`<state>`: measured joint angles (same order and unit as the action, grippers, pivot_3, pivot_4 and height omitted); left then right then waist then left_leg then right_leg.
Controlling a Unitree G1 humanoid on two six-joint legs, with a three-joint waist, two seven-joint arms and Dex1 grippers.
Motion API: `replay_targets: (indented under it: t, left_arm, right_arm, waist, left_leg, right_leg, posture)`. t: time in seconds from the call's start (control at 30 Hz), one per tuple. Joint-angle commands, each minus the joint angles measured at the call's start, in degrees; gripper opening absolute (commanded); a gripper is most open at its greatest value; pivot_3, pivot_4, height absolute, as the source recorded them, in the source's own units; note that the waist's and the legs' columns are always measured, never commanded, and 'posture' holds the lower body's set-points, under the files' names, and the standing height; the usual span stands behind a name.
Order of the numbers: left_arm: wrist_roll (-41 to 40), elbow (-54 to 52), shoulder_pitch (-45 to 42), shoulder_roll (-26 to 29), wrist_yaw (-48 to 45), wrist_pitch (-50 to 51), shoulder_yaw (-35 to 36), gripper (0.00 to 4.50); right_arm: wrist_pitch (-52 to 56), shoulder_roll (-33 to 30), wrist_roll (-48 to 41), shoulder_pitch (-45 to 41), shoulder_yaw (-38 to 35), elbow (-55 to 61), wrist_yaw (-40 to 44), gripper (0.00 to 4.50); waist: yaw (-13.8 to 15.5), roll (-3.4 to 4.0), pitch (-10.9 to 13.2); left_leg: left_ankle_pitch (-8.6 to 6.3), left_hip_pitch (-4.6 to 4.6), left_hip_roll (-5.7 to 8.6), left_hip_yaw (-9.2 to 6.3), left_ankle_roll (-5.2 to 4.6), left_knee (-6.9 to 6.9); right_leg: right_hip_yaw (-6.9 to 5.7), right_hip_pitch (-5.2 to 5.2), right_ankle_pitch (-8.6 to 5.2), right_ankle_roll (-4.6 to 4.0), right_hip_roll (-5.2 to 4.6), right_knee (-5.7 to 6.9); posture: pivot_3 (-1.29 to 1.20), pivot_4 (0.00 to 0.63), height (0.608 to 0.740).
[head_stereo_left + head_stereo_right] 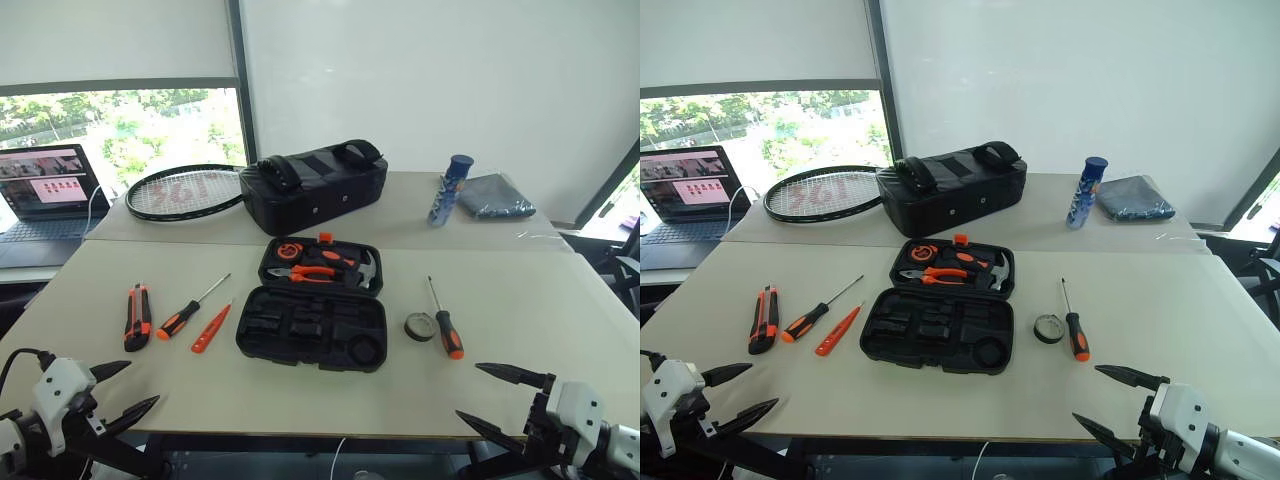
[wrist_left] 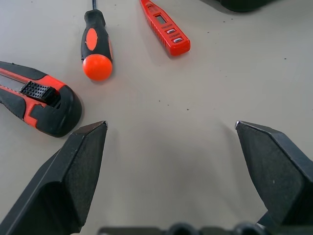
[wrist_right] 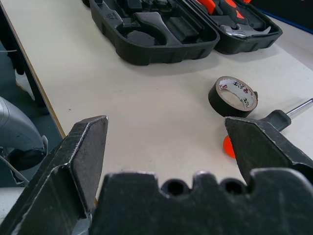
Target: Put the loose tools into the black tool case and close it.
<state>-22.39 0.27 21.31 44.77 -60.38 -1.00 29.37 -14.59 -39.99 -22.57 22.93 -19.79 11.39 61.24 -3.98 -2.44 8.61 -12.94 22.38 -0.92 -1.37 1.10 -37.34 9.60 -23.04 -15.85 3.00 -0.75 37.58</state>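
On table (image 1: 560, 330) | case (image 1: 312, 327) lies open | knife (image 1: 137, 316), two screwdrivers (image 1: 190, 312), voltage tester, tape (image 1: 420, 326) beside case, unpacked | left gripper (image 1: 122, 392), right gripper (image 1: 493, 396) spread, empty

We see a black tool case (image 1: 312, 330) on the beige table (image 1: 300, 400), an orange-and-black utility knife (image 1: 137, 316) far left, and a black tape roll (image 1: 419, 326) right.

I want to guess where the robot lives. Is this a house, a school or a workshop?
Probably an office or lab room, not a house: plain pale tables pushed together, a laptop by a big window, and an open tool case with tools laid out beside it.
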Motion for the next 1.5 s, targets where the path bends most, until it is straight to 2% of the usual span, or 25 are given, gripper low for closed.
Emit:
replay_targets:
  t: [0.03, 0.1, 0.17, 0.27, 0.4, 0.57, 0.7, 0.83, 0.9, 0.97, 1.07, 1.2, 1.33, 1.43, 1.5]
  left_arm:
    - [-5.2, -2.8, 0.9, 0.7, -0.1, 5.0, 3.9, 4.49]
    - [-11.3, -3.8, 3.2, 1.1, 1.2, 14.3, 9.0, 4.49]
    - [-13.3, -4.3, 7.7, 1.6, 4.6, 25.3, 11.8, 4.49]
    - [-15.1, -6.1, 10.8, 0.7, 7.0, 31.7, 14.7, 4.49]
    - [-19.6, -8.0, 11.4, 1.2, 9.2, 40.1, 18.6, 4.49]
    - [-23.3, -12.5, 6.6, 5.0, 9.1, 45.7, 18.6, 4.49]
    - [-25.7, -14.9, -1.8, 11.4, 10.6, 51.9, 15.1, 4.49]
    - [-22.8, -10.4, -18.8, 19.7, 13.0, 56.5, 1.6, 4.49]
    - [-19.3, -6.3, -28.7, 21.8, 14.0, 59.2, -8.1, 4.49]
    - [-14.0, -1.6, -39.6, 21.3, 14.6, 60.4, -18.5, 4.49]
    - [-8.4, 4.2, -50.3, 18.6, 14.8, 60.5, -27.9, 4.49]
    - [-2.1, 11.5, -58.1, 15.3, 14.0, 59.4, -35.6, 4.49]
    - [2.7, 16.7, -61.7, 13.5, 11.3, 57.7, -41.2, 4.49]
    - [4.8, 19.0, -62.8, 12.9, 9.0, 56.9, -43.2, 3.82]
    - [5.9, 20.7, -63.5, 11.8, 8.2, 56.5, -43.7, 3.09]
  right_arm:
    - [-2.1, 1.5, -2.4, -2.8, 1.0, 1.3, 0.5, 4.41]
    - [-1.2, 4.5, -6.6, -6.4, 4.2, 5.0, 0.0, 4.41]
    - [3.0, 5.9, -11.9, -8.5, 5.7, 8.9, -0.5, 4.41]
    - [3.3, 7.6, -13.5, -10.6, 6.0, 10.8, -1.8, 4.41]
    - [2.6, 8.5, -13.1, -10.4, 7.6, 11.4, -0.7, 4.41]
    - [1.8, 9.2, -12.3, -11.3, 9.2, 9.4, 1.4, 4.41]
    - [1.8, 9.0, -12.0, -11.6, 9.7, 8.8, 2.1, 4.41]
    - [1.0, 9.5, -11.1, -11.7, 10.3, 7.6, 2.6, 4.41]
    - [0.7, 9.7, -10.5, -11.9, 10.7, 7.2, 2.6, 4.41]
    - [0.4, 9.8, -9.9, -12.1, 11.0, 6.9, 2.6, 4.41]
    - [-0.1, 10.0, -9.2, -12.2, 11.1, 6.5, 2.3, 4.41]
    - [-0.8, 10.2, -8.4, -11.3, 11.1, 6.8, 1.6, 4.41]
    - [-1.4, 10.4, -7.7, -9.6, 11.0, 7.7, 0.7, 4.41]
    - [-1.8, 10.3, -7.6, -8.5, 10.7, 8.3, 0.3, 4.50]
    - [-2.3, 10.2, -7.5, -7.5, 10.3, 8.6, 0.1, 4.50]
  waist:
    - [0.0, 0.00, 0.0]
    - [-0.6, -0.23, 0.1]
    - [-1.3, -0.17, 0.1]
    - [-1.6, 0.05, 0.2]
    - [-0.7, -0.15, 0.2]
    - [0.1, -0.21, 0.1]
    - [0.4, -0.22, 0.1]
    - [0.5, -0.11, 0.2]
    - [0.5, -0.05, 0.3]
    - [0.3, 0.05, 0.3]
    - [0.0, 0.09, 0.3]
    - [-0.1, 0.08, 0.4]
    - [0.2, 0.08, 0.4]
    - [0.2, 0.07, 0.4]
    - [0.3, 0.08, 0.4]
  left_leg:
    - [0.00, 0.00, 0.00, 0.00, 0.00, 0.00]
    - [0.00, -0.01, -0.07, -0.01, 0.00, 0.01]
    - [-0.02, -0.04, -0.30, -0.06, 0.02, 0.02]
    - [-0.12, -0.07, -0.28, -0.15, 0.00, 0.05]
    - [-0.12, -0.02, -0.10, -0.26, 0.00, 0.06]
    - [-0.12, -0.05, -0.04, -0.20, 0.00, 0.05]
    - [-0.11, -0.06, -0.05, -0.23, 0.00, 0.04]
    - [-0.11, -0.15, -0.05, -0.24, 0.01, 0.02]
    - [-0.11, -0.16, 0.03, -0.26, 0.01, 0.02]
    - [-0.11, -0.17, 0.09, -0.23, 0.01, 0.05]
    - [-0.12, -0.06, 0.10, -0.21, 0.01, 0.06]
    - [-0.13, 0.25, 0.11, -0.19, 0.02, 0.06]
    - [-0.13, 0.41, 0.12, -0.27, 0.02, -0.01]
    - [-0.13, 0.48, 0.12, -0.29, 0.02, -0.15]
    - [-0.13, 0.53, 0.12, -0.35, 0.02, -0.25]
  right_leg:
    - [0.00, 0.00, 0.00, 0.00, 0.00, 0.00]
    - [-0.02, -0.02, 0.00, -0.01, 0.04, 0.04]
    - [-0.10, -0.01, 0.03, -0.07, 0.18, 0.08]
    - [-0.12, -0.02, -0.05, -0.14, 0.11, 0.14]
    - [-0.55, -0.01, -0.13, -0.14, -0.16, 0.19]
    - [-1.10, 0.07, -0.18, -0.21, -0.62, 0.21]
    - [-1.31, 0.16, -0.19, -0.26, -0.67, 0.22]
    - [-1.45, 0.35, -0.20, -0.26, -0.69, 0.17]
    - [-1.47, 0.38, -0.20, -0.25, -0.68, 0.18]
    - [-1.51, 0.39, -0.20, -0.26, -0.64, 0.13]
    - [-1.55, 0.22, -0.17, -0.30, -0.57, 0.15]
    - [-1.61, -0.20, 0.01, -0.61, -0.56, 0.42]
    - [-1.78, -0.27, 0.01, -0.61, -0.58, 0.40]
    - [-1.81, -0.27, 0.01, -0.61, -0.59, 0.42]
    - [-1.89, -0.26, 0.01, -0.61, -0.59, 0.45]
  posture:
    - [0.00, 0.150, 0.740]
    - [0.00, 0.150, 0.740]
    - [0.00, 0.150, 0.740]
    - [0.00, 0.150, 0.740]
    - [0.00, 0.150, 0.740]
    - [0.00, 0.150, 0.740]
    - [0.00, 0.150, 0.740]
    - [0.00, 0.150, 0.740]
    - [0.00, 0.150, 0.740]
    - [0.00, 0.150, 0.740]
    - [0.00, 0.150, 0.740]
    - [0.00, 0.150, 0.740]
    - [0.00, 0.150, 0.740]
    - [0.00, 0.150, 0.740]
    - [0.00, 0.150, 0.740]
